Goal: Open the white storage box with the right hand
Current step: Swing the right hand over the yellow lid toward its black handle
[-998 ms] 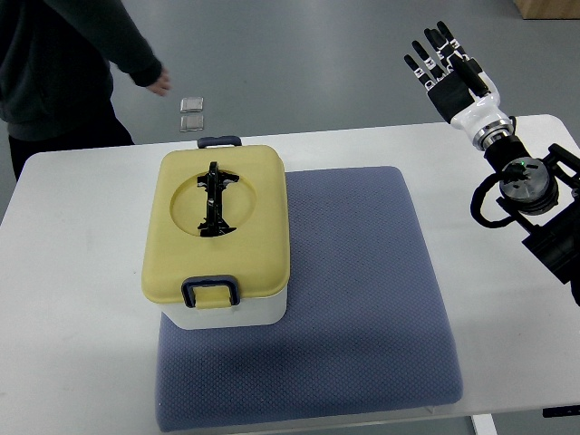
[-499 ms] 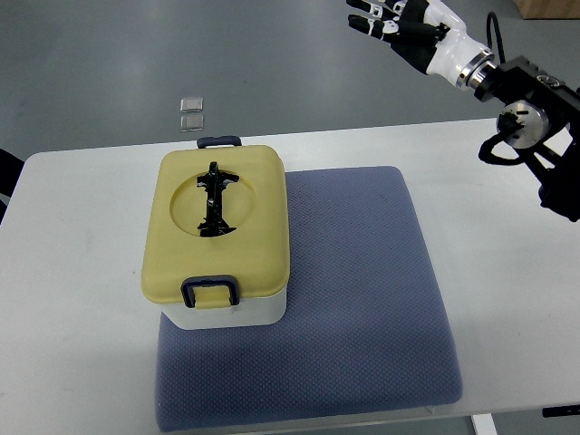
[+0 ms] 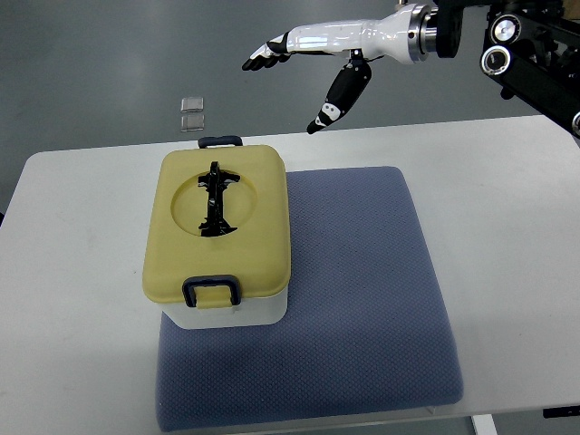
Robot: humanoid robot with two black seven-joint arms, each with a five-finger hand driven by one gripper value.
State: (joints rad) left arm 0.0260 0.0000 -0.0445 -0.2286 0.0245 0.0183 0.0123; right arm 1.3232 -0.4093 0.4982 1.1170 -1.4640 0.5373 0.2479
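The white storage box (image 3: 225, 313) stands on the left part of a blue-grey mat (image 3: 362, 299). Its yellow lid (image 3: 219, 227) is down, with a black folded handle (image 3: 214, 199) in a round recess. One dark blue latch (image 3: 211, 290) sits at the near edge and another (image 3: 220, 141) at the far edge. My right hand (image 3: 294, 77) reaches in from the upper right, held in the air beyond the table's far edge, up and to the right of the box. Its fingers (image 3: 261, 56) are close together and the thumb (image 3: 337, 98) hangs down. It holds nothing and touches nothing.
The white table (image 3: 72, 299) carries the mat and box. Two small clear squares (image 3: 191, 113) lie on the grey floor beyond the table. The right arm's black joints (image 3: 530, 45) fill the top right corner.
My right arm has swung left across the top of the picture, turning the hand from upright at the right edge to stretched out toward the box. The person at the top left has gone.
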